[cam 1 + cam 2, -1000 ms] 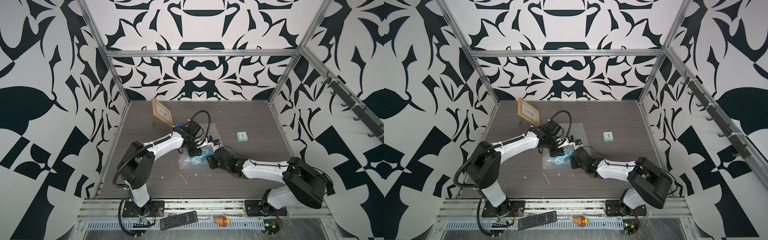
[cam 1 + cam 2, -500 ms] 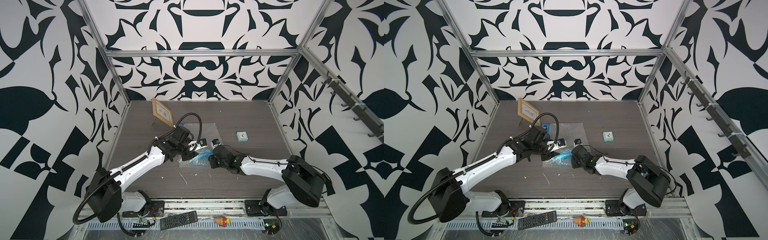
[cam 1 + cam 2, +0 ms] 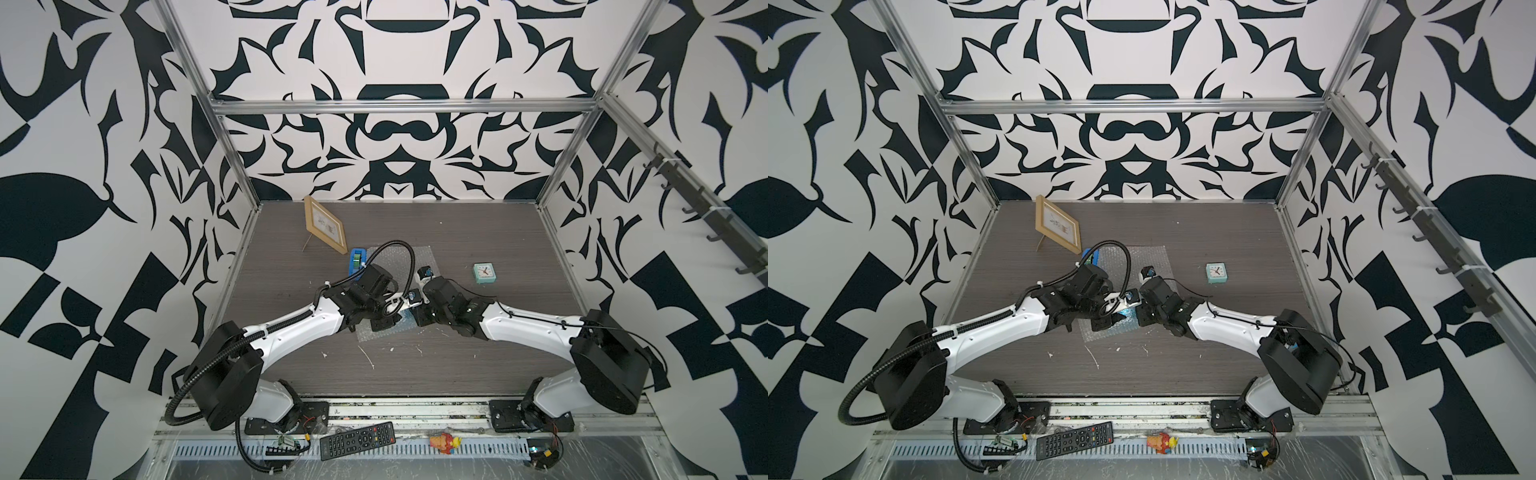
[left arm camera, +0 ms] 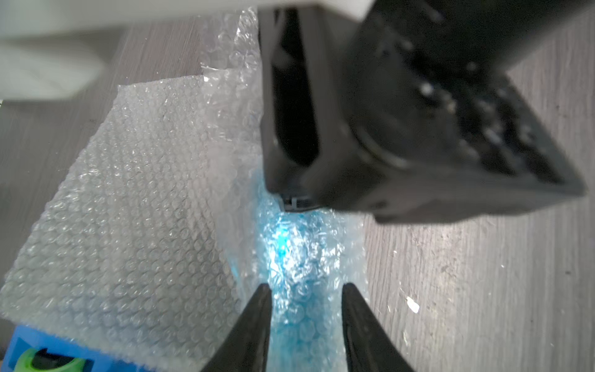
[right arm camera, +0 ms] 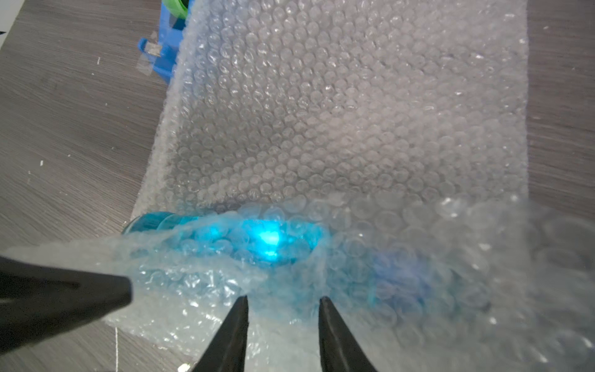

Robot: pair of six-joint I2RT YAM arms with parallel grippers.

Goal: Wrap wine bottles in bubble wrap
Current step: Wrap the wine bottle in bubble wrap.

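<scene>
Lying folded over the bottle, bubble wrap borders open table in front

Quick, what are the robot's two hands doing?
Left gripper: jaws apart around the wrapped bottle; grip unclear.
Right gripper: jaws apart on the bubble wrap; grip unclear.

Looks down past the right gripper, fingertips parted on a fold of bubble wrap lying over the bottle, tipped on its side, glowing blue through the bubbles, base end bare. Takes in the rest of the sheet spread flat on the grey table, its left edge covering part of a blue tape dispenser. Catches one black finger from the other arm at the fold's edge, near that bare base.
</scene>
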